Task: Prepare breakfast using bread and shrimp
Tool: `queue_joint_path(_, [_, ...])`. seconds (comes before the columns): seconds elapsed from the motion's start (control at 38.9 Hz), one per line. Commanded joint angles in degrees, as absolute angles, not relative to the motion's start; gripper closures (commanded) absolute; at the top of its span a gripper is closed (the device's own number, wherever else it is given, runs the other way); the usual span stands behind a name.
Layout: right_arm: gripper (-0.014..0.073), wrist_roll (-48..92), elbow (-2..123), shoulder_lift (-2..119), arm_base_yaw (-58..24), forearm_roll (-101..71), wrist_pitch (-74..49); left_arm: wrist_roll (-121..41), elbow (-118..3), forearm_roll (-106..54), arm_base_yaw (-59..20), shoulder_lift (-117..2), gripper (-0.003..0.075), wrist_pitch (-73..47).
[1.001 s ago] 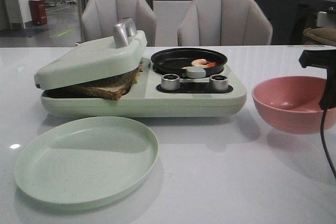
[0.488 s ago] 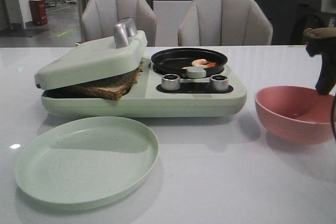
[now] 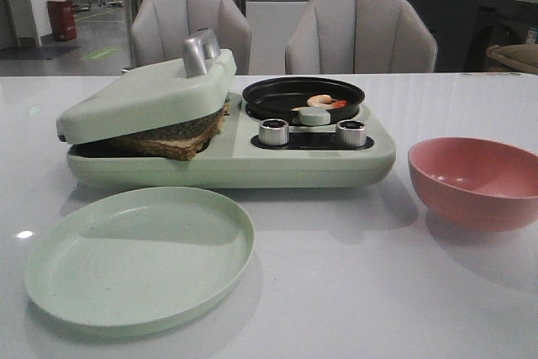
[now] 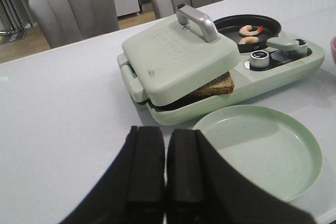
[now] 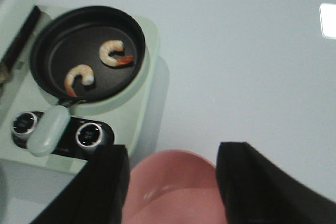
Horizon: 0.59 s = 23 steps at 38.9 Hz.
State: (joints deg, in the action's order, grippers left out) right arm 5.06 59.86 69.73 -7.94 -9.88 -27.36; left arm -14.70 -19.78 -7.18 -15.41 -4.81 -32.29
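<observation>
Pale green breakfast maker (image 3: 252, 153) standing on white table (image 3: 353, 292), two grey chairs (image 3: 360, 33) behind it. Hinged lid (image 3: 147, 94) with metal handle (image 3: 199, 50) tilted, resting on bread (image 3: 172, 140); brown-crusted slices sandwiched between lid and lower plate, one corner protruding toward the front, also seen in left wrist view (image 4: 212, 85). Small black pan (image 3: 303, 97) seated on the right half of the appliance, its green handle (image 3: 313, 115) lying between two metal knobs (image 3: 273, 131). Two curled shrimp (image 5: 116, 52) in the pan, per right wrist view: one with red tail nearer the middle, the second (image 5: 79, 77) just beside it, apart, not touching. Only one clearly discernible from the front. Empty green plate (image 3: 139, 258) on the table in front of the appliance, near but apart. Pink bowl (image 3: 477, 181) to the right, apart from the appliance.

Left gripper (image 4: 165, 169) nearly closed, fingers slightly apart, nothing between them, above bare table short of the plate. Right gripper (image 5: 170, 182) released, fingers spread wide, positioned over the pink bowl, holding nothing.
</observation>
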Motion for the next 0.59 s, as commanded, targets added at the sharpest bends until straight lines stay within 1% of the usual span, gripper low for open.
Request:
queue_joint_path(0.0, [0.0115, 5.8, 59.0, 63.2, -9.6, -9.6, -21.3, -14.0, -21.3, -7.6, -15.9, -5.4, 0.0606, -27.9])
queue_joint_path(0.21, [0.0115, 5.8, 50.4, 52.3, -14.7, -9.6, -12.1, -14.0, -21.3, -7.6, -15.9, -5.4, 0.0606, -27.9])
queue_joint_path(0.39, [0.0115, 5.8, 39.7, 41.0, -21.0, -9.6, -4.7, -14.0, -21.3, -7.6, -15.9, -5.4, 0.0606, -27.9])
queue_joint_path(0.56, [0.0115, 5.8, 29.7, 28.1, -22.0, -9.6, -4.7, -14.0, -21.3, -7.6, -15.9, -5.4, 0.0606, -27.9])
